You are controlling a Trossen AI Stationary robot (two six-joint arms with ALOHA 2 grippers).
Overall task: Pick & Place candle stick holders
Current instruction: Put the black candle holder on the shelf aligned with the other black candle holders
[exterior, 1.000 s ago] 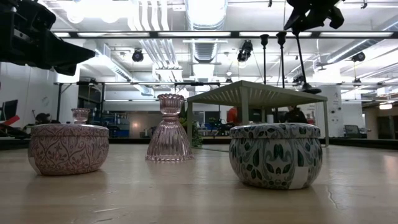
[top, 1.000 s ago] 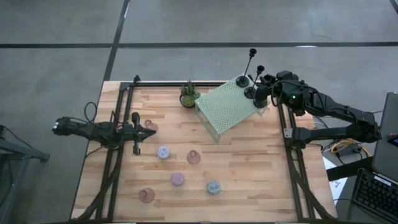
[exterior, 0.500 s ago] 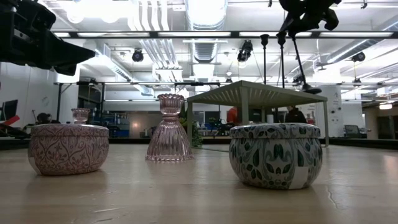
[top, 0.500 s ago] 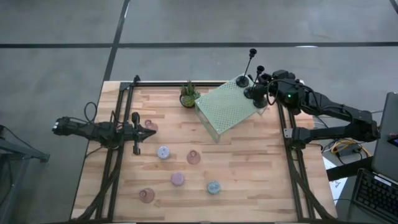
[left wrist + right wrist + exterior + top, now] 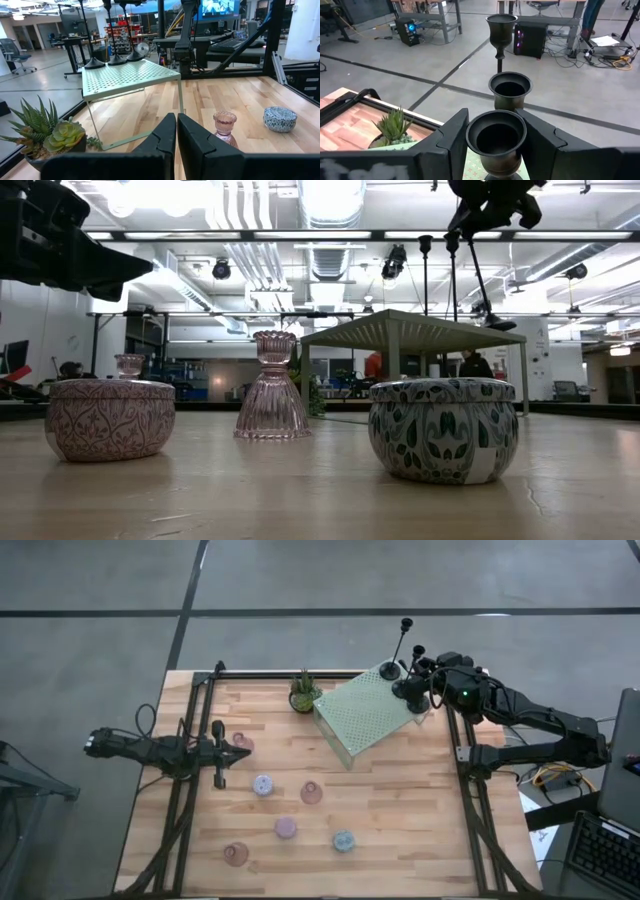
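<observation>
Care matters now: my right gripper (image 5: 496,150) has its fingers around the nearest black holder's (image 5: 496,134) cup, over the platform's (image 5: 365,712) corner at two o'clock on the table, so I'd lower it straight and let go only once the base sits flat beside the others. I count three black holders, three pink glass cups and three pastel tins. My left gripper (image 5: 176,131), fingers closed on nothing, waits at nine o'clock.

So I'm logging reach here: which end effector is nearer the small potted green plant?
Left. The left end effector sits shut, down-left of the small potted green plant; the right end effector is farther, beyond the platform.
</observation>
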